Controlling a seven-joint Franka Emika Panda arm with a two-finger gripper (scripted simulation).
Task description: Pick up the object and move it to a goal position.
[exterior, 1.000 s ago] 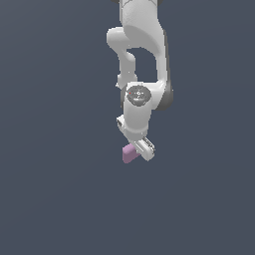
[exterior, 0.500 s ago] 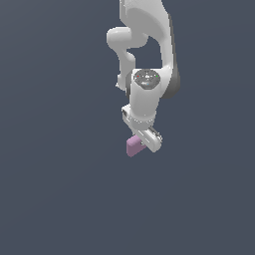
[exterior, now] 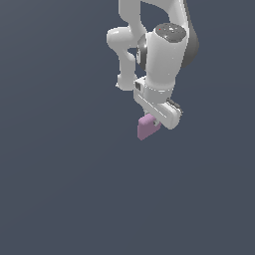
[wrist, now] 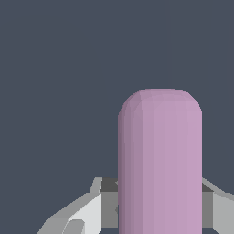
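The object (exterior: 147, 126) is a small pale pink-lilac block with rounded edges, hanging below the white arm in the exterior view. My gripper (exterior: 153, 121) is shut on the object, which sticks out past the gripper toward the exterior view's left. In the wrist view the object (wrist: 160, 160) fills the middle as a tall rounded block, with grey-white fingers (wrist: 89, 212) pressing on both of its sides. No goal marker shows in either view.
Behind the arm and block there is only a flat dark grey-blue background. The white arm's links (exterior: 164, 50) rise to the upper edge of the exterior view.
The arm has lifted the held block upward and swung a little toward the exterior view's right. The wrist has turned. The grip on the block is unchanged.
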